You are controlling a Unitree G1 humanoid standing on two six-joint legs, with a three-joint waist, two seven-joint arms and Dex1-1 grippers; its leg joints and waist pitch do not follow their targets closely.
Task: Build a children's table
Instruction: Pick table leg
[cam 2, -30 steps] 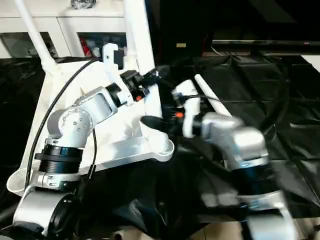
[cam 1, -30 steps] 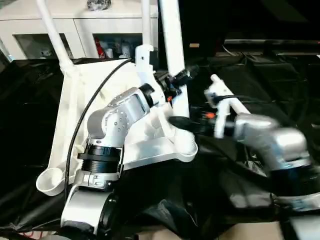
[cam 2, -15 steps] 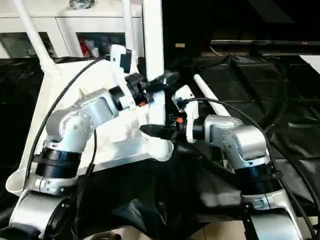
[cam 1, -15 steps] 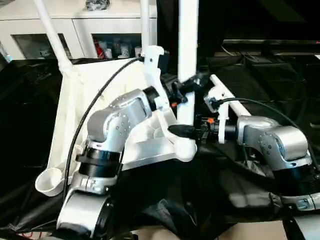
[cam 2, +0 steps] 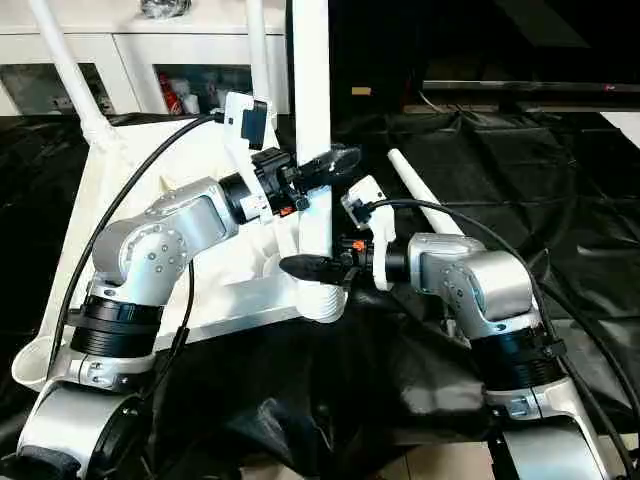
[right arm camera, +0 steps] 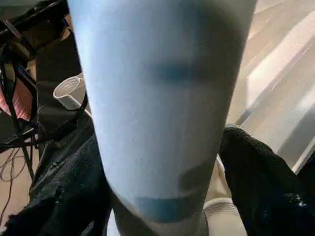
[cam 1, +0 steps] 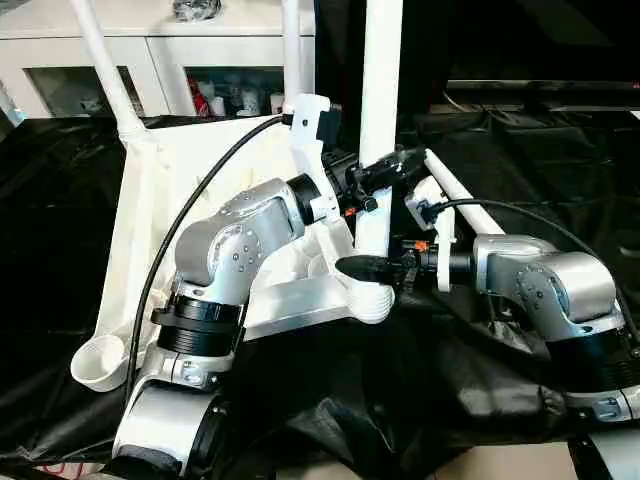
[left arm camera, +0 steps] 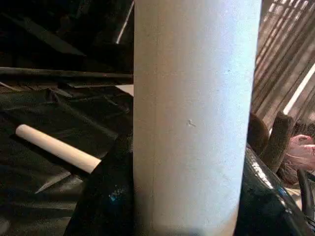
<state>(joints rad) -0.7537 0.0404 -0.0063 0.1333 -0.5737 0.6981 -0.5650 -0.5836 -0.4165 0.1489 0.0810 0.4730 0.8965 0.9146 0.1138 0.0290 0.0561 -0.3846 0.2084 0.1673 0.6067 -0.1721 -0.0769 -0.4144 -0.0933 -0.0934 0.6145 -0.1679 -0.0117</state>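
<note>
Close to the robot, the near corner socket of the white plastic table top sits on the black plastic sheet. The ribbed side of the top faces up. A long white tube leg stands almost straight up with its bottom end in that socket.

Both grippers hold this leg. The right gripper is low down, just above the socket. Its two black fingers are closed round the tube, one on each side. The left gripper is higher up, and its black fingers squeeze the tube the same way.

The leg looks light, stiff and smooth, so it could slip or turn in the fingers. Holding it low by the socket and again higher up seems a good way to keep it straight while it is pushed in.

Farther back, two more white legs already stand up from the far corners. One loose white leg lies on the black sheet behind the right arm. The near-left socket has no leg yet. A white cabinet with glass doors is at the very back.
</note>
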